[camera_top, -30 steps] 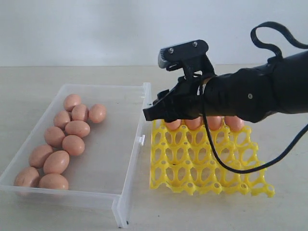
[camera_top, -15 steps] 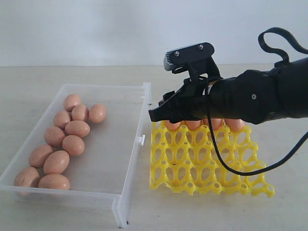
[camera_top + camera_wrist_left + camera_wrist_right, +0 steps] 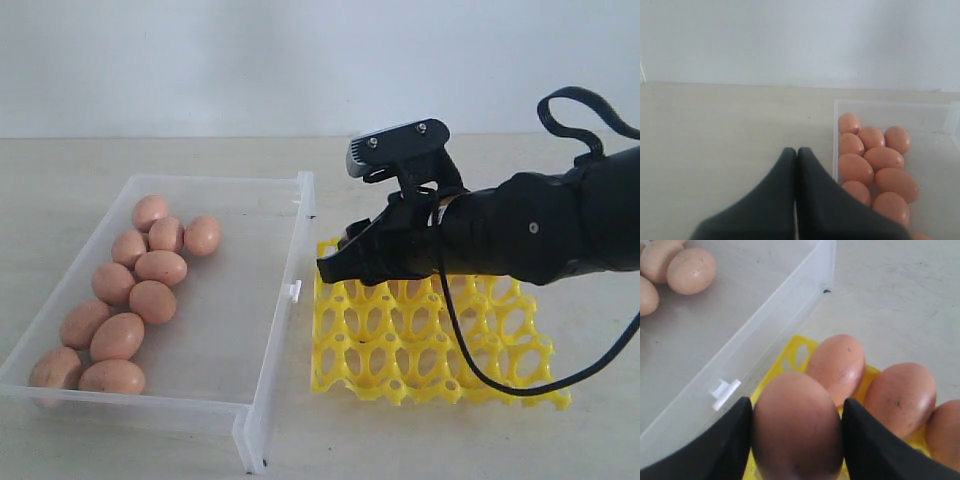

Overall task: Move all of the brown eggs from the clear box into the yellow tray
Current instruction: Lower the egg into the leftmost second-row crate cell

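Note:
Several brown eggs (image 3: 160, 267) lie along the left side of the clear box (image 3: 300, 215). My right gripper (image 3: 338, 266) hangs low over the far left corner of the yellow tray (image 3: 430, 345). It is shut on one brown egg (image 3: 796, 440), which sits between both black fingers (image 3: 725, 440) in the right wrist view. Just beyond it, four eggs (image 3: 837, 365) fill cups along the tray's far row; the arm hides them in the exterior view. My left gripper (image 3: 796, 150) is shut and empty, beside the box's eggs (image 3: 883, 158), and does not appear in the exterior view.
The box's long wall with its small clip tab (image 3: 724, 390) runs close along the tray's left edge (image 3: 318, 330). A black cable (image 3: 470, 340) loops from the right arm down over the tray. The box's right half (image 3: 245, 290) holds no eggs.
My right gripper has sunk and shifted slightly right with the egg, down toward the tray's far left cups. The arm now hides the eggs in the far row.

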`<state>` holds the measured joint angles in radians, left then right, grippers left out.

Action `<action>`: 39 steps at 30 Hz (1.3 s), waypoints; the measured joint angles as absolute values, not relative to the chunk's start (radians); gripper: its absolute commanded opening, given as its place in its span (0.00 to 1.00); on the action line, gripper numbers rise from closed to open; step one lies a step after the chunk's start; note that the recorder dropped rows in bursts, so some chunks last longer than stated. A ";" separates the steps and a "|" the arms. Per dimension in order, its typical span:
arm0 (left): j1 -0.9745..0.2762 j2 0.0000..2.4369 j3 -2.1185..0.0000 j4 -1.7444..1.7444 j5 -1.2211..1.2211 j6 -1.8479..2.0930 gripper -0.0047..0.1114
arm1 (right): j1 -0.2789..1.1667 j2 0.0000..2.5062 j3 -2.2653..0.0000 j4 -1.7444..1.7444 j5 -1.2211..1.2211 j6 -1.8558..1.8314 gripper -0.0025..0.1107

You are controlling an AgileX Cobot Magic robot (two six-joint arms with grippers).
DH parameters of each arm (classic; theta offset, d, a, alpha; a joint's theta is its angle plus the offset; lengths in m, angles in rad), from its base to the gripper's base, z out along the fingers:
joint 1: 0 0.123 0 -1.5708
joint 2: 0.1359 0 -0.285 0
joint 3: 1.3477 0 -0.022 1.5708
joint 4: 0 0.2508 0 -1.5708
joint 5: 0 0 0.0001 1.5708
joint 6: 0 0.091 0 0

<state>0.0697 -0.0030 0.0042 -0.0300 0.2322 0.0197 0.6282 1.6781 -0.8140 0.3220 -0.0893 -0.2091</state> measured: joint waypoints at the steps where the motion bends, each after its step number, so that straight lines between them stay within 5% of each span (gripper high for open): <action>1: 0.070 -0.003 0.004 -0.030 0.232 0.020 0.00 | 0.630 1.678 -0.814 0.324 -0.089 -0.209 0.02; 39: 0.070 -0.003 0.004 -0.030 0.232 0.020 0.00 | 0.667 1.858 -0.848 0.330 -0.214 -0.209 0.02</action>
<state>0.0697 -0.0030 0.0042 -0.0300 0.2322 0.0197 0.6673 1.8583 -0.8476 0.3298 -0.2138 -0.2088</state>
